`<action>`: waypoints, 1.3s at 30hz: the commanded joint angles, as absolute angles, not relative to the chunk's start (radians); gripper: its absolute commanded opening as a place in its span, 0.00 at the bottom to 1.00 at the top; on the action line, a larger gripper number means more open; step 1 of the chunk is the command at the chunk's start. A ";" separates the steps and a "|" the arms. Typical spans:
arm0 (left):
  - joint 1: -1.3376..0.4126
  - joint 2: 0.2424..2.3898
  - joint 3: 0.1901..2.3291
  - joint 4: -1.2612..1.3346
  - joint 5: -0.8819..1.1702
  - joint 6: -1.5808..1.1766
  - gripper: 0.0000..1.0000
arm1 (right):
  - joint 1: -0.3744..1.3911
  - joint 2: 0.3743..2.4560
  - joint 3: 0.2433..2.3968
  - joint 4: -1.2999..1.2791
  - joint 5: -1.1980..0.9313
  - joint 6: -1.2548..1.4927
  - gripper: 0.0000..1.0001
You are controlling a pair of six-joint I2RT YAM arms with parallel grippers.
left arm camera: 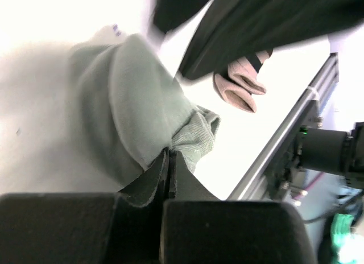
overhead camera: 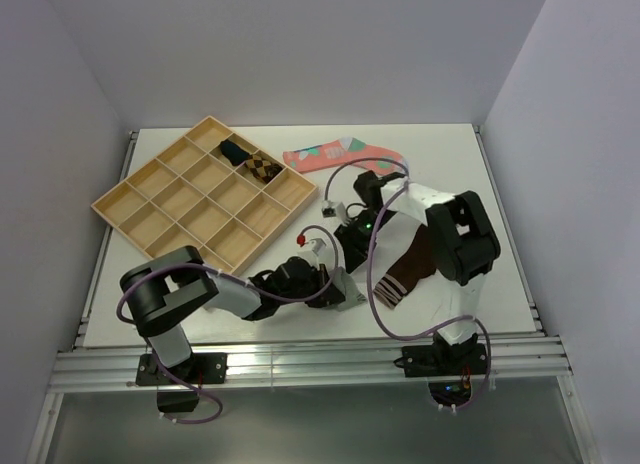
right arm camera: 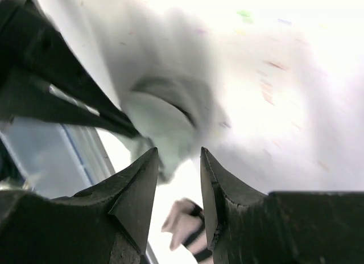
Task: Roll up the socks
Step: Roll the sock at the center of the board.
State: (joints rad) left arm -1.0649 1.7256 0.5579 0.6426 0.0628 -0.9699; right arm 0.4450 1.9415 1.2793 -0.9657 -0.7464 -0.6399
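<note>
The grey sock [left arm camera: 131, 104] lies bunched into a loose roll on the white table. My left gripper [left arm camera: 169, 153] is shut, pinching the sock's ribbed edge between its tips. From the right wrist the same grey sock [right arm camera: 165, 119] sits just beyond my right gripper [right arm camera: 178, 156], which is open with nothing between its jaws. The dark brown sock [overhead camera: 408, 267] with the white-striped cuff [right arm camera: 185, 224] lies flat under the right arm, beside the grey one. From above, both grippers meet near the table's front middle: left gripper [overhead camera: 333, 287], right gripper [overhead camera: 345, 256].
A wooden compartment tray [overhead camera: 205, 199] stands at the back left, with dark folded socks [overhead camera: 248, 158] in two far cells. A pink patterned sock [overhead camera: 340, 154] lies behind the arms. The metal rail of the table's front edge [left arm camera: 284, 139] runs close by.
</note>
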 commanded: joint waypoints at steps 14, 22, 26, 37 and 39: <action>-0.884 1.865 0.583 0.390 0.497 -1.025 0.00 | 0.371 1.300 0.792 -0.559 -0.598 -0.841 0.41; -0.825 1.922 0.667 0.272 0.601 -1.011 0.00 | 0.581 1.065 0.611 -0.450 -0.520 -0.867 0.47; -0.821 1.945 0.712 0.236 0.618 -1.012 0.00 | 0.711 1.066 0.586 -0.430 -0.474 -0.850 0.47; -0.815 1.988 0.729 0.233 0.637 -1.026 0.00 | 0.942 1.135 0.497 -0.290 -0.310 -0.796 0.46; -0.815 1.987 0.729 0.232 0.637 -1.023 0.00 | 0.957 1.152 0.494 -0.261 -0.276 -0.789 0.45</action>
